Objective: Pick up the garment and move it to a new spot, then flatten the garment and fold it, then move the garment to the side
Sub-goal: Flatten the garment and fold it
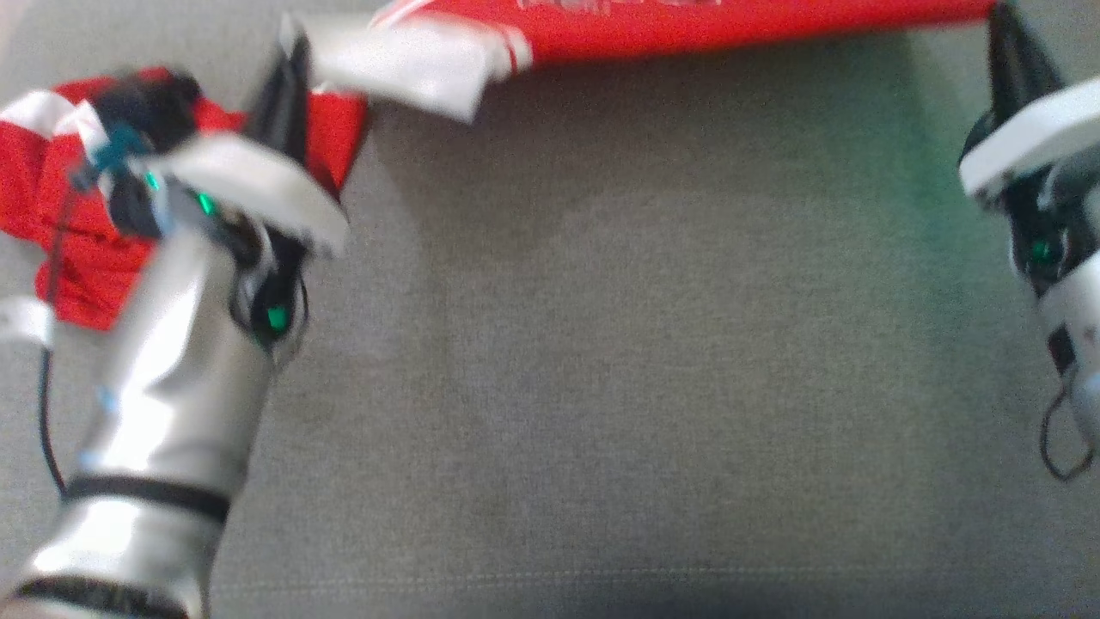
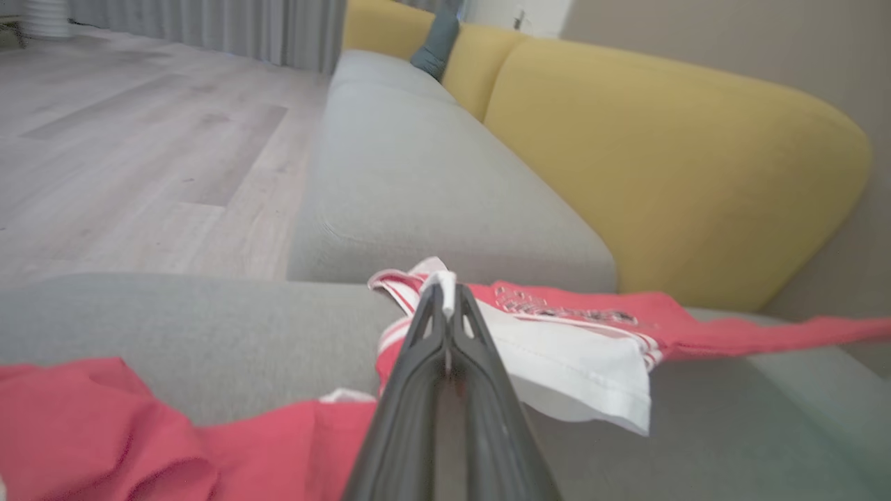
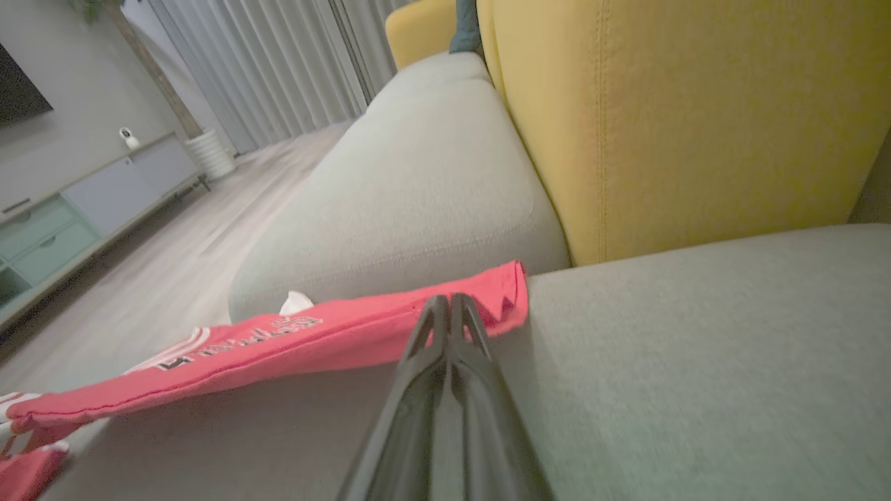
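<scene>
Here the garment [image 1: 730, 30], a red shirt with white trim and dark lettering, is stretched in a long narrow band between the two grippers, across the far part of the grey sofa seat [image 1: 644, 344]. The left gripper [image 1: 292, 60] has its jaws pressed together on a white sleeve [image 1: 412, 64], away from where it joins the red. In the left wrist view the fingertips [image 2: 437, 306] pinch a fold of white fabric, and the sleeve droops loose just to the side of them. The right gripper [image 1: 1001, 30] is clamped on the opposite end. In the right wrist view its closed tips [image 3: 449, 306] bite the red edge close to the corner [image 3: 511, 292], which puckers a little beside them.

The band sags slightly in the middle and throws a soft shadow on the seat under it, so it seems to hang just above the cushion rather than lie flat. A bunched heap of red and white cloth [image 1: 60, 198] lies on the seat under the left arm. Whether it belongs to the same shirt I cannot tell. Behind the seat stands the yellow backrest [image 3: 696, 104], and beyond the sofa are a pale wood floor [image 2: 139, 139] and grey curtains [image 3: 278, 56]. The head view is blurred.
</scene>
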Robot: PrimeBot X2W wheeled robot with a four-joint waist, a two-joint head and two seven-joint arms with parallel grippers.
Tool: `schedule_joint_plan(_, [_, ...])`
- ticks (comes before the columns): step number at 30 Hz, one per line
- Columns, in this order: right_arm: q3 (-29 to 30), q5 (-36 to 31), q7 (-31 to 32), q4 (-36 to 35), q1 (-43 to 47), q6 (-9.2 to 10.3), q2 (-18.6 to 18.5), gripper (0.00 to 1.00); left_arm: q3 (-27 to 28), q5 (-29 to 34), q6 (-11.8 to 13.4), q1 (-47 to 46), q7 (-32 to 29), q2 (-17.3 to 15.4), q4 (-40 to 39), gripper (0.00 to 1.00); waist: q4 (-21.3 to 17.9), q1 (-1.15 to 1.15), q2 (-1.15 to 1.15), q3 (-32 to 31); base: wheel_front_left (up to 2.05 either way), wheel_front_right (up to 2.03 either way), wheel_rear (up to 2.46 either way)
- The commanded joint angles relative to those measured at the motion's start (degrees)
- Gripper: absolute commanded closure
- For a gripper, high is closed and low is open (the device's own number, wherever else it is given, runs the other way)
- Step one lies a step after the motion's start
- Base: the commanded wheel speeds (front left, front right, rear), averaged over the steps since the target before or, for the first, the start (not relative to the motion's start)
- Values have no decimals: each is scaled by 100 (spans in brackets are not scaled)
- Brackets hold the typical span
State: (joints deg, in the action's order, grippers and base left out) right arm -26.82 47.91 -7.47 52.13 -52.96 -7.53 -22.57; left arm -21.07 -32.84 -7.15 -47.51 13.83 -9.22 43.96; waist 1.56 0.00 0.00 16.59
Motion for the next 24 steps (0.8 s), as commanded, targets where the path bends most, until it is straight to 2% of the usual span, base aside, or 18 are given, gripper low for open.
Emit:
schedule_joint_plan(1, [-145,82,56,-191,121,4,-143,100,-13,-70,-32,34,-55,-325,-325,100,-19,0,0,-326,0,0,0])
schedule_joint_plan(10, [-1060,324,613,-343,870,4,-770,100,-821,-530,-33,1543,-781,-1181,-1649,100,-89,0,0,-949,0,0,0])
schedule_joint_plan(16, [-1634,443,1152,-556,1164,4,-1170,100,-1040,-862,-33,2239,-1473,-1708,-2572,100,-150,0,0,-1237,0,0,0])
schedule_joint_plan(17, [-1634,443,1152,-556,1164,4,-1170,100,-1040,-862,-33,2239,-1473,-1708,-2572,100,-150,0,0,-1237,0,0,0])
schedule_joint_plan(24, [-2194,660,2084,-910,1434,4,-1643,100,-1002,-1749,-21,2952,-2673,-2347,-3712,100,-231,0,0,-1583,0,0,0])
